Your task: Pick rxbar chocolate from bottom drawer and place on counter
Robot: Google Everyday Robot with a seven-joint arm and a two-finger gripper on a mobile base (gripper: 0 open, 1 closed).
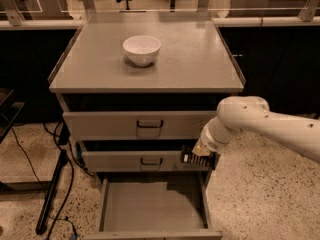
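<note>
Rxbar chocolate (190,157) grasped by tool (199,159), above open bottom drawer (150,210), at middle drawer (120,161) right end.

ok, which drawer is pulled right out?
The bottom drawer: its tray sticks far out, floor showing; the top drawer and middle drawer sit nearly shut. The gripper hangs by the middle drawer's right end.

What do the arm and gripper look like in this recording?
The arm is smooth, rounded and off-white, with small dark dots near its joint. The gripper, also off-white, sits before the middle drawer, at its right end. Loose black cables show left of the drawers.
</note>
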